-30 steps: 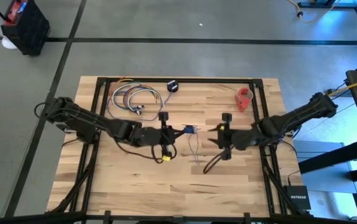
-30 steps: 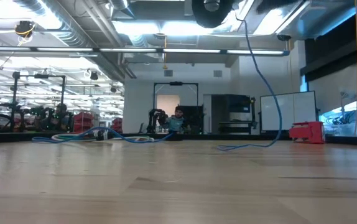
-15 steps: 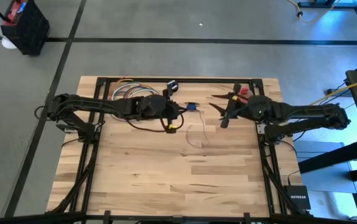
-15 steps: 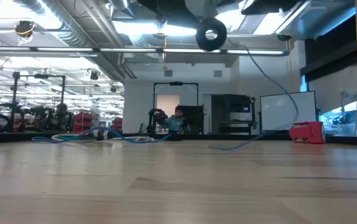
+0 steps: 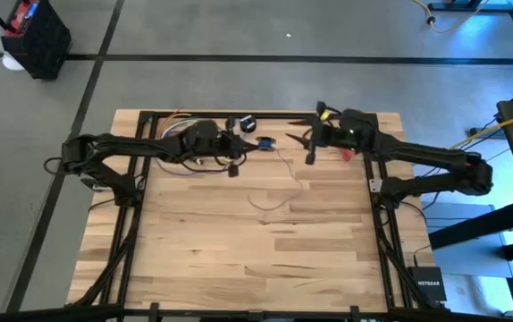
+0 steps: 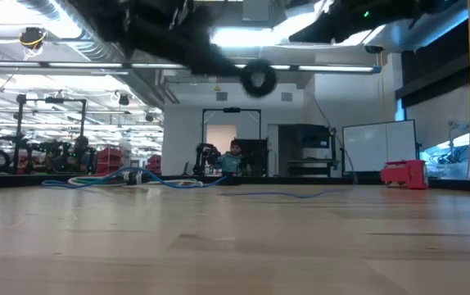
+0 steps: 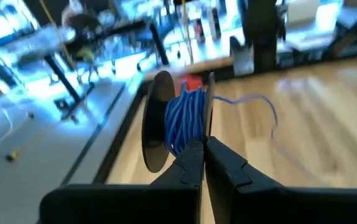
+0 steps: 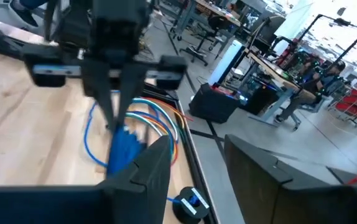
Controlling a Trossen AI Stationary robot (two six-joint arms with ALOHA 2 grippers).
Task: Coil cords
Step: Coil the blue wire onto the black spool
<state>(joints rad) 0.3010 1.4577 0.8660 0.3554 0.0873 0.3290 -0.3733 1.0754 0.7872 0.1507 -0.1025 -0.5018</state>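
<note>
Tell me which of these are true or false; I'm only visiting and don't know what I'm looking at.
1. The left tool is shut on a spool of blue cord. True.
2. The right tool also grips the spool. False: it is open and holds nothing.
3. A loose tail of cord lies on the table. True.
4. The red tape roll sits at the table's centre. False: it is near the far right edge.
5. A bundle of coloured cables lies near the table's far edge. True.
</note>
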